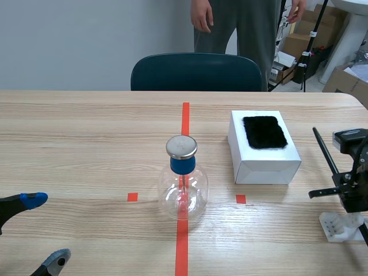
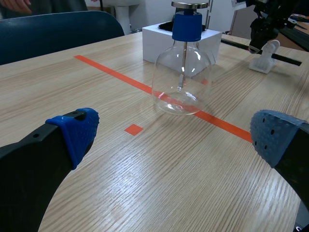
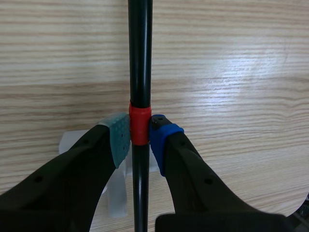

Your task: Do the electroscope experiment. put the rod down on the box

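Clamping the rod (image 3: 140, 58) at its red band, your right claw (image 3: 140, 136) sits near right, apart from the white box (image 1: 267, 169); your left claw (image 2: 176, 135) stands spread wide, near left.

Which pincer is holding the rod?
The right pincer, shut on the black rod; the left pincer stands open and empty.

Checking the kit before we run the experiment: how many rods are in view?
1. The black rod is clamped in the right gripper, just above the white stand at the scene view's right. No other rod shows, though one could lie out of view.
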